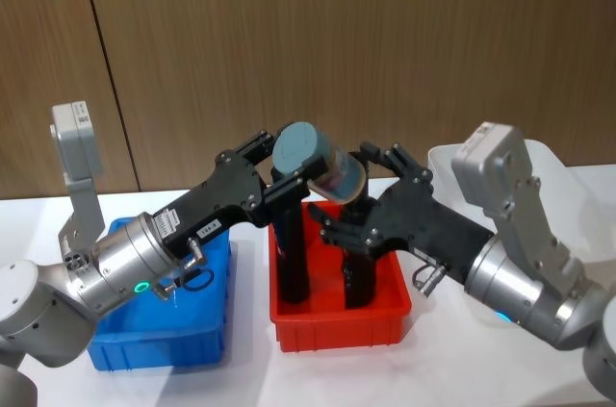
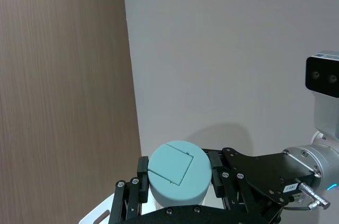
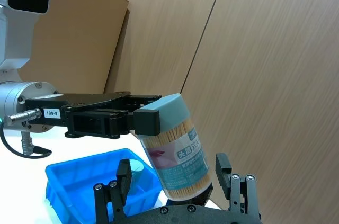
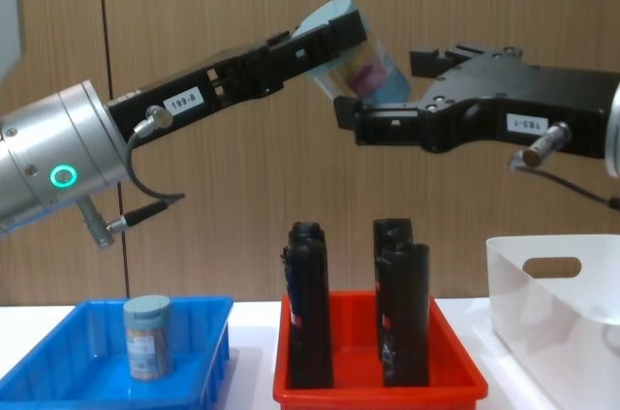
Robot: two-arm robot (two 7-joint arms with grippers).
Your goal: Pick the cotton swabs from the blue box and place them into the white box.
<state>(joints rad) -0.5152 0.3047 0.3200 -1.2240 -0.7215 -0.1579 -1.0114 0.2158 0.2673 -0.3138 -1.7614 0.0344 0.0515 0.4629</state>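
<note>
1. head view: our left gripper [image 1: 287,162] is clamped on the pale lid of a tub of cotton swabs [image 1: 325,166], held high above the red tray [image 1: 337,325] and its black cylinders [image 1: 292,253]. the tub is tilted, its lid toward our left. our right gripper [image 1: 344,184] reaches in from the right, its fingers spread on either side of the tub's base. the blue box [image 1: 154,354] sits under the left arm, and the white box [image 1: 443,165] is behind the right arm.
2. left wrist view: the tub's round lid [image 2: 175,176] sits squeezed between the two black fingers [image 2: 142,173] of the left claw, touching both.
3. right wrist view: the tub's labelled body [image 3: 180,152] hangs between the right claw's fingers [image 3: 123,176], which stand open with a gap on each side. the left gripper [image 3: 161,114] pinches the lid. beyond it, a second tub of cotton swabs [image 3: 136,167] stands in the blue box [image 3: 74,181].
4. chest view: the held tub [image 4: 356,66] is in the air between the two grippers, over the red tray [image 4: 378,393]. the left gripper [image 4: 329,42] is closed on its lid, and the right gripper [image 4: 392,90] is open around its lower end. the second tub [image 4: 147,337] stands upright in the blue box [image 4: 68,357]. the white box [image 4: 552,323] is at the right, just beside the red tray.
</note>
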